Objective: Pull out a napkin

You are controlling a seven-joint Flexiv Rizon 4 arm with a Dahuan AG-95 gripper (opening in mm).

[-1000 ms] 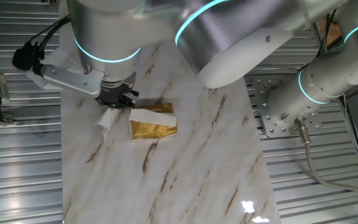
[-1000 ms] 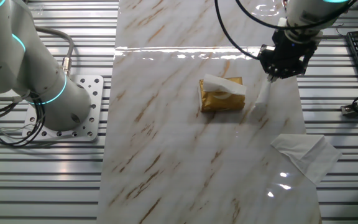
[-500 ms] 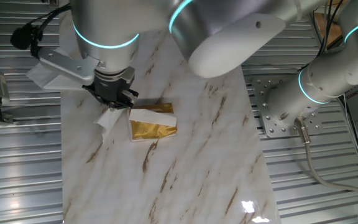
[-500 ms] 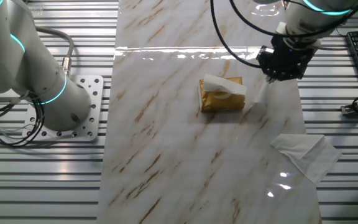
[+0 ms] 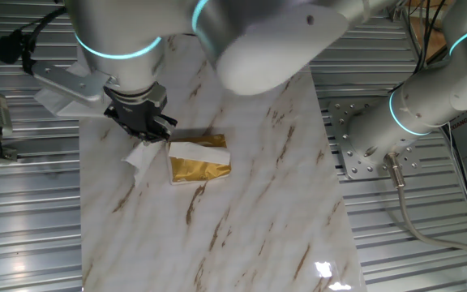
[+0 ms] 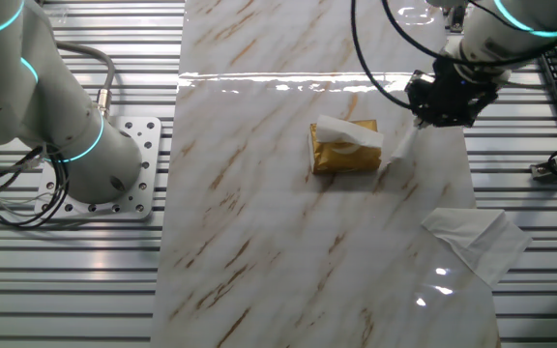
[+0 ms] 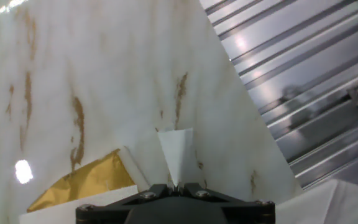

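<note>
The hand (image 5: 146, 130) hangs just beside the gold packet (image 5: 199, 160), its fingers pinched together on the top of the napkin (image 5: 140, 154). The napkin dangles from them in a narrow white strip, its lower end near or on the marble table (image 5: 242, 211) next to the packet; contact cannot be told. A white tissue pokes from the packet's top. A larger spread tissue (image 6: 474, 240) lies well away from the packet, near the table's edge.
</note>
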